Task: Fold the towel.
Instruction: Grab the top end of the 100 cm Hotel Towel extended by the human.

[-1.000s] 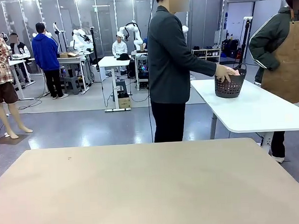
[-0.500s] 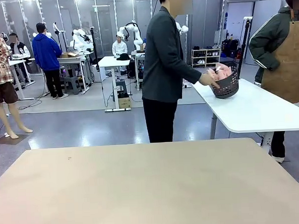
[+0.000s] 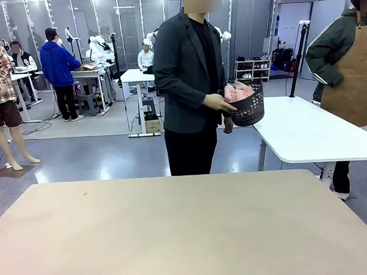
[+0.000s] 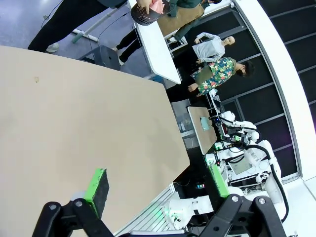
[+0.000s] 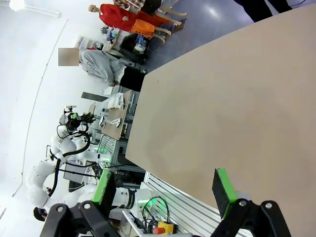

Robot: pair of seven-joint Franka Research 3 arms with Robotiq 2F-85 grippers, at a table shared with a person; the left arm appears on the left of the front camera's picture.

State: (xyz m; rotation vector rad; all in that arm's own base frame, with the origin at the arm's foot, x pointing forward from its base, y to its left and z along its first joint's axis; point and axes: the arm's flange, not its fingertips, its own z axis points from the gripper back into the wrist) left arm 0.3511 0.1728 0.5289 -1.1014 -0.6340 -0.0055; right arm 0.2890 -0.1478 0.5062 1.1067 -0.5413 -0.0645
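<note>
Our left claw (image 4: 157,183) and right claw (image 5: 164,190) both stand released, green pads wide apart with nothing between them, each hanging over the bare tan surface (image 3: 175,235).

The towel (image 3: 237,91) is not on that surface. It sits as a pink, bunched heap inside a dark mesh basket (image 3: 250,112), so we cannot read a long axis, a short edge or its band from here. The basket is held off the ground by the person (image 3: 186,64) who stands just beyond the far edge of our surface, one hand (image 3: 218,102) gripping its rim. In the left wrist view the same towel (image 4: 157,6) and basket (image 4: 145,17) show small at the top, past the far edge.

So, for both claws, the towel lies ahead, across the whole surface and above it, well apart from either. In the front view the basket hangs a little right of the middle, beside a white table (image 3: 305,135). We judge our right arm the slightly nearer one, though neither looks within reach. We expect the coming move to turn on where the person lays the towel down.
</note>
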